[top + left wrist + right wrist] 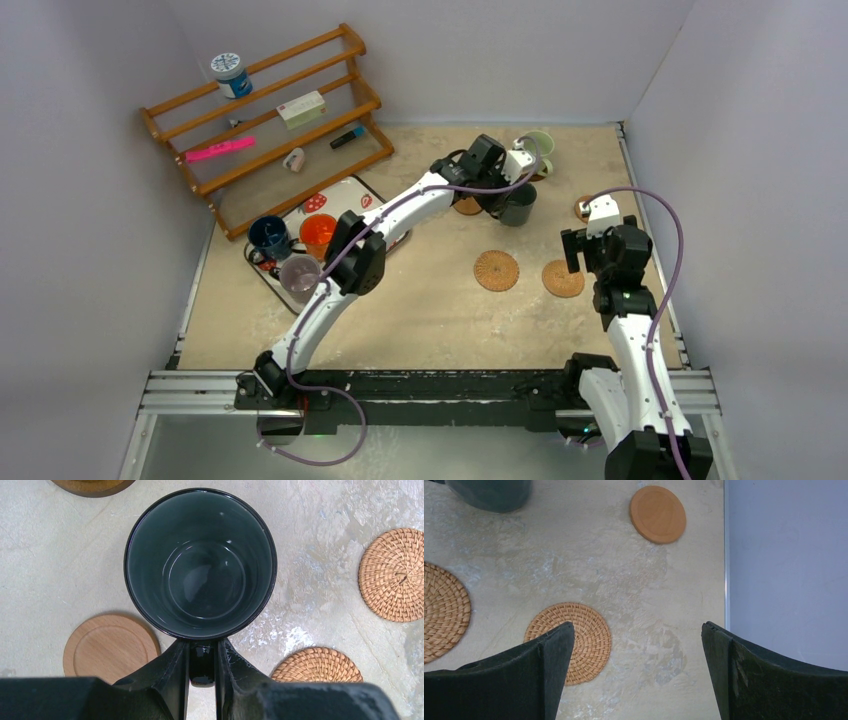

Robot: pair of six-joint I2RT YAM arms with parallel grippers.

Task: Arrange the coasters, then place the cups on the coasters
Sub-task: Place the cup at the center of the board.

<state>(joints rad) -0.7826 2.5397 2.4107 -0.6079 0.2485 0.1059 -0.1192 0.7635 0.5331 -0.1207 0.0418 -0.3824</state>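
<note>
My left gripper (202, 642) is shut on the handle of the dark grey-green cup (200, 562), which stays upright over bare table beside a wooden coaster (110, 647). From above, this cup (517, 204) is at the far middle, right of that coaster (467, 206). A pale green cup (540, 145) stands behind it. Two wicker coasters (496, 270) (562, 278) lie mid-table. My right gripper (638, 630) is open and empty above the right wicker coaster (574, 640), with another wooden coaster (658, 514) ahead of it. Dark blue (268, 236), orange (317, 233) and translucent (299, 274) cups are on the left.
The three left cups stand on a white printed tray (352, 195). A wooden rack (265, 120) with a lidded jar (231, 75) and small items leans at the back left. The right wall (784, 565) is close to my right gripper.
</note>
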